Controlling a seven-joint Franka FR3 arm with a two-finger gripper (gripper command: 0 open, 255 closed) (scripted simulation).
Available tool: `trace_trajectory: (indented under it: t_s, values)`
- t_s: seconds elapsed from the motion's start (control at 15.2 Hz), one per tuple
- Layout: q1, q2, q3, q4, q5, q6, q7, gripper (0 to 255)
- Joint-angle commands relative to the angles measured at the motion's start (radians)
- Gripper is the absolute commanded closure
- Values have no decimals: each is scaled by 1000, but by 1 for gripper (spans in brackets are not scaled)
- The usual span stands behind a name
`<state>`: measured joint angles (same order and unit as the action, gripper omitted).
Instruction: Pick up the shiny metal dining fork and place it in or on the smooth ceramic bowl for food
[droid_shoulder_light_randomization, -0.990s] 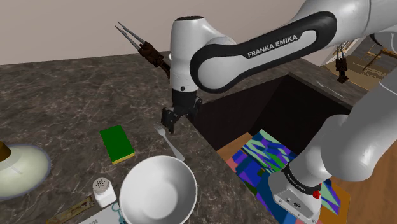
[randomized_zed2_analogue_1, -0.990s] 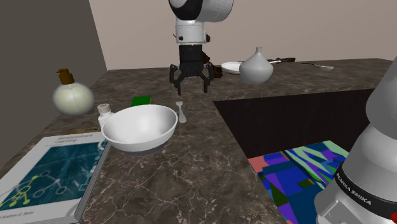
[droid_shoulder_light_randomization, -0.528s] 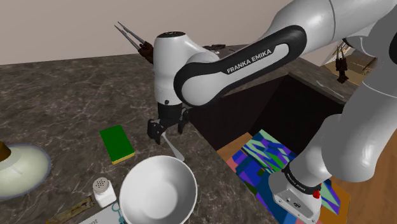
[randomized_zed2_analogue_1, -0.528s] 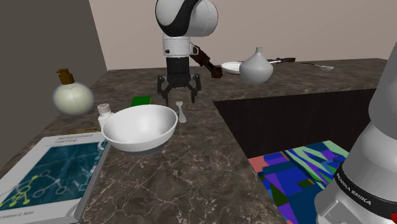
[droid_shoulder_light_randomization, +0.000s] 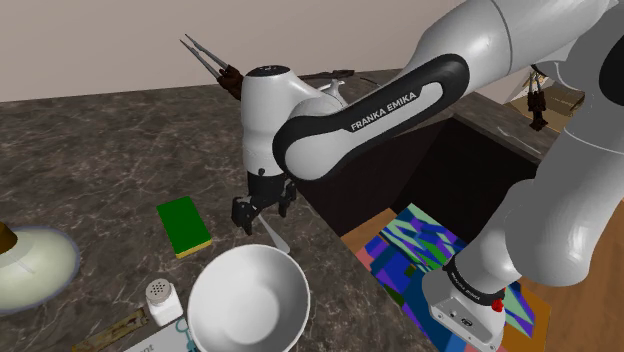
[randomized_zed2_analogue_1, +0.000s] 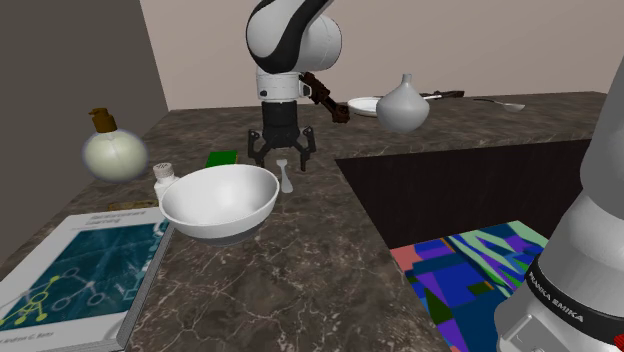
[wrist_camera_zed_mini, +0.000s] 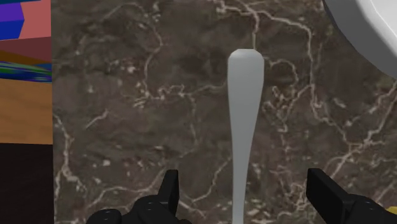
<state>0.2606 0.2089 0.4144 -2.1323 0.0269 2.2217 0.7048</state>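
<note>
A pale grey fork lies flat on the dark marble counter, its handle end pointing toward the white bowl. My gripper hangs just above the fork, open, with the handle running between the fingers and touching neither. In the second exterior view the gripper straddles the fork right behind the bowl. The bowl's rim shows close beside the fork. The bowl is empty.
A green sponge lies beside the gripper, and a salt shaker stands by the bowl. A book, a round bottle, a white vase and tongs are around. The counter edge drops to a colourful rug.
The gripper has moved toward the shoulder view's left and lower, from beside the fork's far end to over the fork. Its fingers have stayed apart. The fork has not moved.
</note>
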Motion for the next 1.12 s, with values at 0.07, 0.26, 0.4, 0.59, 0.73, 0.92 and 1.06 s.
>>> trace_trajectory:
  t_s: [0.07, 0.26, 0.4, 0.59, 0.73, 0.92, 1.06]
  values:
    - [0, 0, 0, -1, 0, 1, 0, 0]
    - [0, 0, 0, -1, 0, 1, 0, 255]
    - [0, 0, 0, -1, 0, 1, 0, 255]
    - [0, 0, 0, -1, 0, 1, 0, 255]
    - [0, 0, 0, -1, 0, 1, 0, 255]
    - [-2, -18, 2, 7, 8, -23, -3, 255]
    - [-4, -35, 4, 16, 15, -48, -7, 255]
